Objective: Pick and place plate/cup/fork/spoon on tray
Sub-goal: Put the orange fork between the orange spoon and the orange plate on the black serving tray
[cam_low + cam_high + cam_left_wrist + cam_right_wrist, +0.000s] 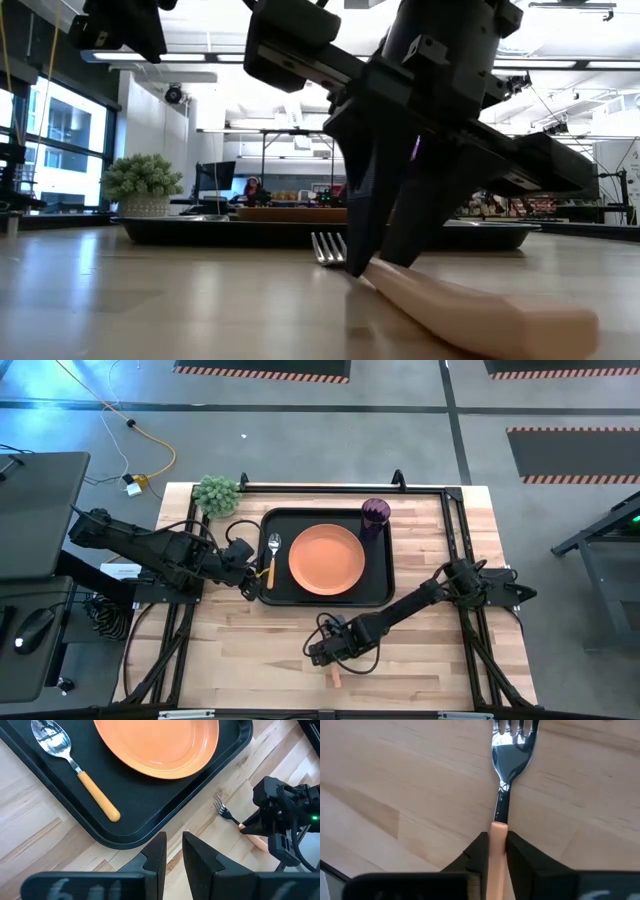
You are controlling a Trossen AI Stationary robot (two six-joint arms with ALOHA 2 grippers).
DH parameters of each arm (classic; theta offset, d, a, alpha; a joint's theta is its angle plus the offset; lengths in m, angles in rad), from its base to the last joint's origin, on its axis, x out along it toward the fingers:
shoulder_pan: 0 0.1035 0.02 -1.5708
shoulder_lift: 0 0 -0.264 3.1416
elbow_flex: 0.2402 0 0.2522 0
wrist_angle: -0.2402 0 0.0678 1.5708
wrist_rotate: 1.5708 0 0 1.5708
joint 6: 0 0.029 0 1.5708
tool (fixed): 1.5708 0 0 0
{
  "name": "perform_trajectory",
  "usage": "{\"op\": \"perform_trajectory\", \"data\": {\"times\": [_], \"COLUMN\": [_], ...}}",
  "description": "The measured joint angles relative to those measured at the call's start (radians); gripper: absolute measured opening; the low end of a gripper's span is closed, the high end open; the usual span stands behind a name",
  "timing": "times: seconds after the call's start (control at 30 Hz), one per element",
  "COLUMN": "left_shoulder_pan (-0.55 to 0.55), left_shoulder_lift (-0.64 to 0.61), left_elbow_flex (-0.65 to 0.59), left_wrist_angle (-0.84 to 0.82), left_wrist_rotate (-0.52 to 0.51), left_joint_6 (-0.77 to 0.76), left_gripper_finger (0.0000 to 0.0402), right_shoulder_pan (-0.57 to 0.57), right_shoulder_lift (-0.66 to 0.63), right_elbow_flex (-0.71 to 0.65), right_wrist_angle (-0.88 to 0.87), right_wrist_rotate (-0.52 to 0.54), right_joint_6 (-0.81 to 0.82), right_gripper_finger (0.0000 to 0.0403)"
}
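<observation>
Two arms over the wooden table (430, 650), only the right one on an object. Right gripper (496, 845) is down at the table surface on the front part of the table, fingers (517, 851) pinched on the orange handle of the fork (506, 770), near where handle meets metal neck. Fork lies flat on the wood, tines pointing away from the claw toward the tray (378, 585); the rest of the handle trails back under the claw toward the front edge, its butt end poking out behind. Low view confirms it: both fingers straddle the handle close to the tines, fork resting on the table. Tray sits beyond the fork tips, apart from them with bare wood between. On the tray, ahead of the right claw: the orange plate (326, 558) at centre, the purple cup (375, 515) upright in the far corner beyond the plate, the spoon (272, 555) lying along the tray's left end, bowl toward the far side, yellow-orange handle toward the near side. Left gripper (173, 851) hangs just off the tray's near left corner, over the wood, fingers (156, 855) nearly together with a narrow gap and nothing between them; spoon handle lies just inside the rim ahead of it. Small potted plant (217, 494) stands past the tray's far left corner.
</observation>
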Motion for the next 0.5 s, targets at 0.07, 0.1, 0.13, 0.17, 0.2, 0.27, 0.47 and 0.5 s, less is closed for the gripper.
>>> {"op": "perform_trajectory", "data": {"times": [0.07, 0.1, 0.13, 0.17, 0.2, 0.27, 0.47, 0.5], "left_shoulder_pan": [0.000, 0.000, 0.000, 0.000, 0.000, 0.000, 0.000, 0.000], "left_shoulder_lift": [0.000, 0.000, 0.000, 0.000, 0.000, 0.000, 0.000, 0.000], "left_elbow_flex": [0.000, 0.000, 0.000, 0.000, 0.000, 0.000, 0.000, 0.000], "left_wrist_angle": [0.000, 0.000, 0.000, 0.000, 0.000, 0.000, -0.001, 0.000], "left_wrist_rotate": [0.000, 0.000, 0.000, 0.000, 0.000, 0.000, 0.000, 0.000], "left_joint_6": [0.000, 0.000, 0.000, 0.000, 0.000, 0.007, 0.017, 0.022], "left_gripper_finger": [0.0051, 0.0051, 0.0051, 0.0051, 0.0051, 0.0051, 0.0051, 0.0051], "right_shoulder_pan": [-0.002, -0.002, -0.002, -0.001, -0.001, -0.001, -0.009, -0.015], "right_shoulder_lift": [0.000, 0.000, 0.001, 0.003, 0.006, 0.010, 0.020, 0.020], "right_elbow_flex": [0.000, 0.003, 0.011, 0.020, 0.034, 0.067, 0.151, 0.156], "right_wrist_angle": [0.003, 0.000, -0.008, -0.019, -0.035, -0.077, -0.175, -0.182], "right_wrist_rotate": [0.000, 0.003, 0.006, 0.008, 0.012, 0.024, 0.074, 0.099], "right_joint_6": [-0.003, -0.004, -0.006, -0.014, -0.023, -0.042, -0.094, -0.099], "right_gripper_finger": [0.0035, 0.0030, 0.0025, 0.0022, 0.0020, 0.0019, 0.0016, 0.0016]}}
